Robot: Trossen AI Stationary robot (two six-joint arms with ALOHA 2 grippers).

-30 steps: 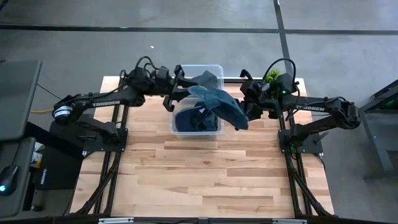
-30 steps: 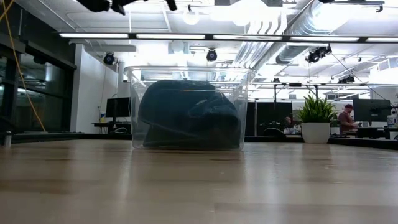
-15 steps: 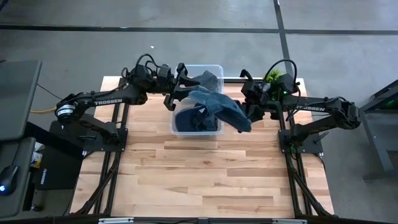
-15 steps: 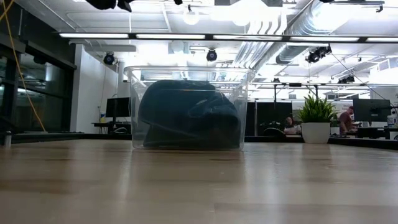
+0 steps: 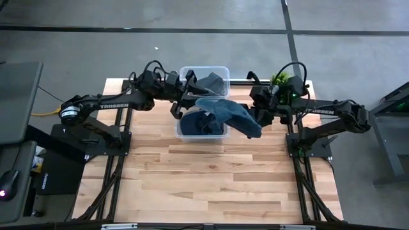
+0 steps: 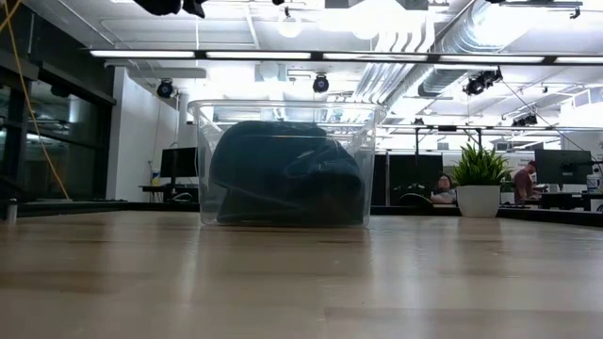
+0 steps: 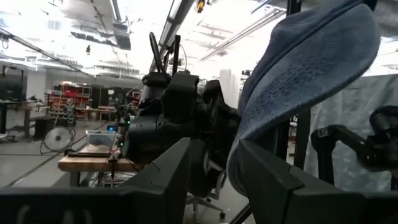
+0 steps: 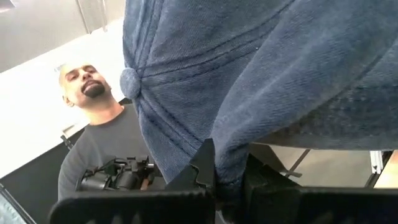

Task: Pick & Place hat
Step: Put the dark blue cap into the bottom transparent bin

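A blue denim hat (image 5: 227, 114) hangs in the air over the right rim of a clear plastic bin (image 5: 192, 70). My right gripper (image 5: 257, 116) is shut on the hat's right end; its crown with the top button (image 8: 129, 81) fills the right wrist view. My left gripper (image 5: 181, 102) is open at the bin's left side, just left of the hat and apart from it; in the left wrist view the hat (image 7: 311, 74) shows beyond my open fingers (image 7: 214, 149). Dark hats (image 5: 201, 124) lie in the bin (image 6: 287, 165). My right gripper pinches a fold of the hat's cloth at its right edge (image 8: 227, 168) between the two fingers. The fingers come roughly level from the table's right side. The hat is lifted clear and reaches from the fingers toward the left arm, over the bin.
The bin stands at the middle of the table's far edge. A potted plant (image 5: 279, 79) sits at the far right corner, behind the right arm. Bare wooden tabletop (image 5: 211, 179) lies nearer. A person shows beyond the hat in the right wrist view.
The right gripper has carried the hat a little toward the table's right and near edges, still shut on it. The left arm has reached slightly toward the bin.
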